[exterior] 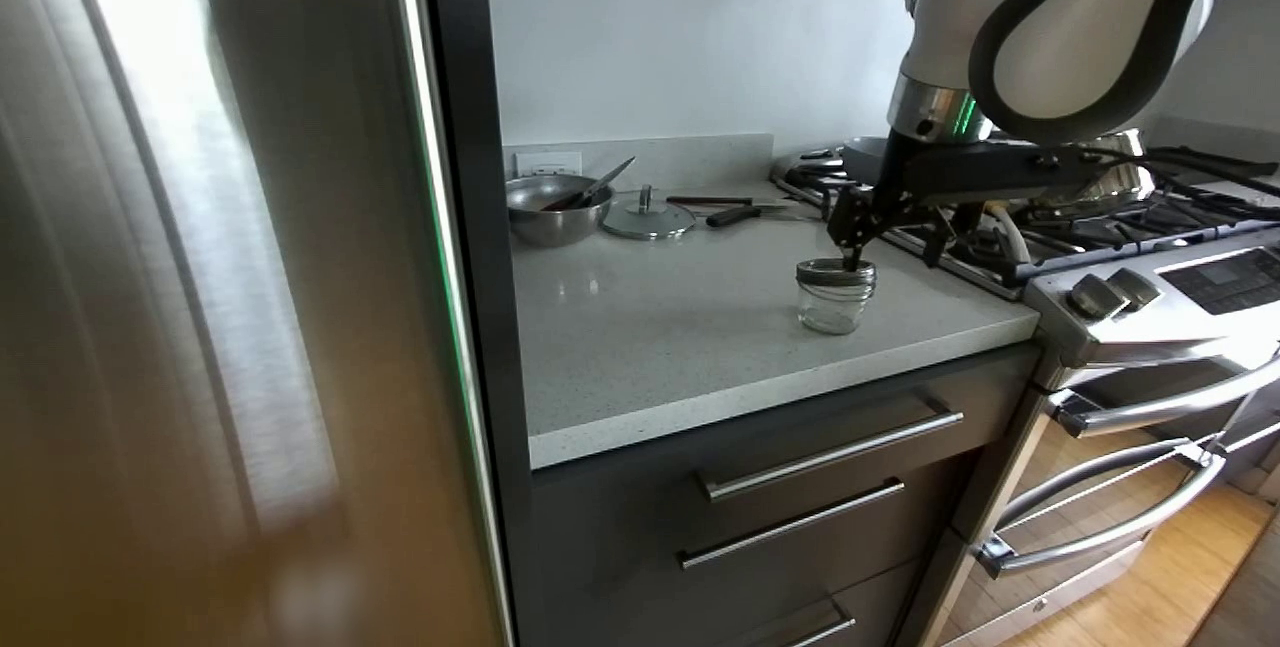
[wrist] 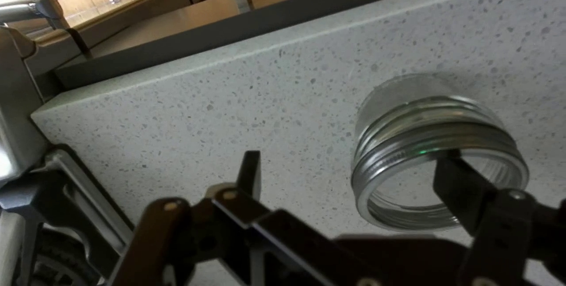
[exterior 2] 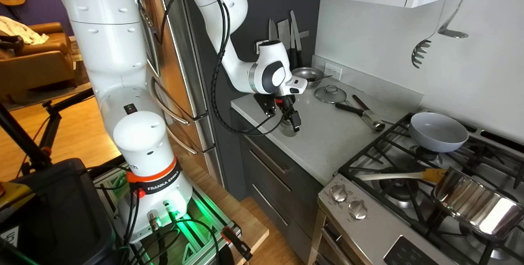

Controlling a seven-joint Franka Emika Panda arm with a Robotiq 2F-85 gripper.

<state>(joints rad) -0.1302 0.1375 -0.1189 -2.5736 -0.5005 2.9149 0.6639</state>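
A tall steel fridge (exterior: 250, 327) stood at the end of a kitchen run, and a white robot arm (exterior 2: 110, 68) reached in past it. A steel stove (exterior 2: 368, 232) stood at the opposite end of a pale, speckled tabletop (exterior: 680, 327). The stove carried a shiny saucepan (exterior 2: 477, 203) and a pale bowl (exterior 2: 436, 142). Toward the back of the tabletop, nearer the fridge, sat a metal bowl (exterior: 555, 227) and, just beside it, a glass lid (exterior: 648, 219).

The pincer (wrist: 350, 155) pointed down from the arm's end, spread wide, with nothing in its grip. Beneath it, upright near the tabletop's front edge, stood a small clear jar (exterior: 836, 299) with a metal ring (wrist: 393, 158) round its mouth. One finger (wrist: 462, 188) hung at that mouth; whether it dipped inside or touched the ring could not be told. The other finger (wrist: 250, 173) was outside the jar, apart from it.

The step in hand seemed to be lining up on the jar. A hold on its rim would have called for lowering, one finger inside and one outside, then a gentle squeeze; a hold round the whole jar, for a sideways shift first.
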